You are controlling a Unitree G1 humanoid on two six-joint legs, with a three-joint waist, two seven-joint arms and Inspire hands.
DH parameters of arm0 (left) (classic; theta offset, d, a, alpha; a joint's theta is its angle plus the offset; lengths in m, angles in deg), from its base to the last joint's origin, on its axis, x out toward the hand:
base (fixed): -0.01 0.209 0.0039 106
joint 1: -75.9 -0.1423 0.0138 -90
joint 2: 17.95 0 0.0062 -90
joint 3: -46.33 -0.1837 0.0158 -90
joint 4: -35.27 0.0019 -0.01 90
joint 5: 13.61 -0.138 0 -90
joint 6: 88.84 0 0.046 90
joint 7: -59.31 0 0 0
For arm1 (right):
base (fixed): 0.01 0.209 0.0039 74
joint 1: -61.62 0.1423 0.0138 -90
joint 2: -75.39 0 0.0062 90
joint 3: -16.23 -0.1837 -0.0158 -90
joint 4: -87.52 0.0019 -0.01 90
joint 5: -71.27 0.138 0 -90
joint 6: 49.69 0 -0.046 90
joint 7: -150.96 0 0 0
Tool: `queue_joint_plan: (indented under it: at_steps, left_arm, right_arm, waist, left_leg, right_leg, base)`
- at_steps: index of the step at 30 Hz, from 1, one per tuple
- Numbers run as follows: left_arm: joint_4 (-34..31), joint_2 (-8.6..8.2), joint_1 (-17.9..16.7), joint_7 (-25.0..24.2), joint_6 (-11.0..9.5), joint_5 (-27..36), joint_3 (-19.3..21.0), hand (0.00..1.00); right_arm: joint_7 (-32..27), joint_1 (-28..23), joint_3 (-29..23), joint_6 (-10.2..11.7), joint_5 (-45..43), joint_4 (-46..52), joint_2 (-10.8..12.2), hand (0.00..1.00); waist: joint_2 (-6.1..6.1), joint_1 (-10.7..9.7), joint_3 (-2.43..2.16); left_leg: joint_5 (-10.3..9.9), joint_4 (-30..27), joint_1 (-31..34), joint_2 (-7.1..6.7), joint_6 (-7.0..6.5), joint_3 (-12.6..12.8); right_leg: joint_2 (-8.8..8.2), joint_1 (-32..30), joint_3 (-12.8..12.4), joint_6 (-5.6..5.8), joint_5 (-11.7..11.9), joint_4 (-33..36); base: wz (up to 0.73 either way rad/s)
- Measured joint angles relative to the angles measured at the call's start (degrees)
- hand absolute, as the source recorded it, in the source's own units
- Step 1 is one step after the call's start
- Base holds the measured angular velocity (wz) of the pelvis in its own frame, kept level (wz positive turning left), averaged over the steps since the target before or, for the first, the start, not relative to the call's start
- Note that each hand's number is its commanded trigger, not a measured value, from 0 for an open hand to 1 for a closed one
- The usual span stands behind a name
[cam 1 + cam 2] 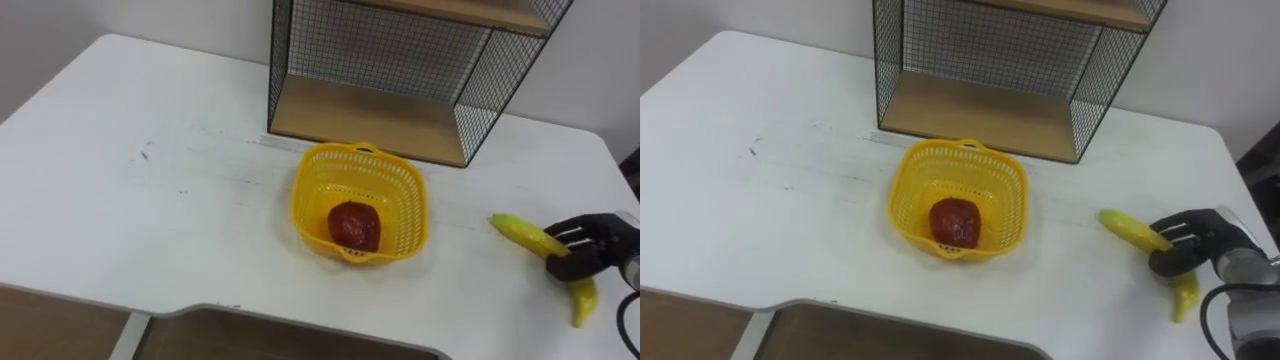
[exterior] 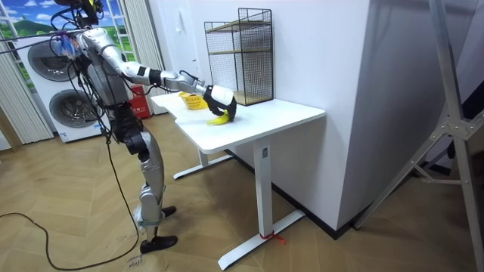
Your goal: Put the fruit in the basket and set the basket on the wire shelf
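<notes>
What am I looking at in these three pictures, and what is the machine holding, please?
This is a humanoid robot with two legs, two arms and fingered hands. Two pictures come from the camera in its head, looking down at the white table; the third comes from a camera across the room and shows the robot standing at the table, right arm stretched out. On the table sits a yellow basket with a red fruit inside, and behind it a wire shelf with wooden boards. The right hand has its fingers curled round a banana at the table's right side.
</notes>
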State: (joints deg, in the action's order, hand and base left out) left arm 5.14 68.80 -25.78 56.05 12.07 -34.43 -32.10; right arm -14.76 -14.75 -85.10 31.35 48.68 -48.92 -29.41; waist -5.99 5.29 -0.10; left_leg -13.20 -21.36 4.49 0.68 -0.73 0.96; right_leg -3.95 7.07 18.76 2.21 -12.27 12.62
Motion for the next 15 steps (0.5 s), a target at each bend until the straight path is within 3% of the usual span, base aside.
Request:
queue_joint_plan:
  at_steps: [15]
  left_arm:
    - [0.0, 0.04, 0.8, 0.0, 0.0, 0.0, 0.0, 0.0]
  right_arm:
    - [0.1, 0.0, -0.8, -0.1, 0.1, -0.2, 0.1, 1.0]
  waist:
    - [-0.02, 0.1, 0.01]
  left_leg:
    - [0.0, 0.1, -0.1, 0.04, 0.03, 0.1]
  right_leg:
    - [-0.03, 0.0, 0.1, 0.0, 0.0, 0.0]
  base:
    - [0.0]
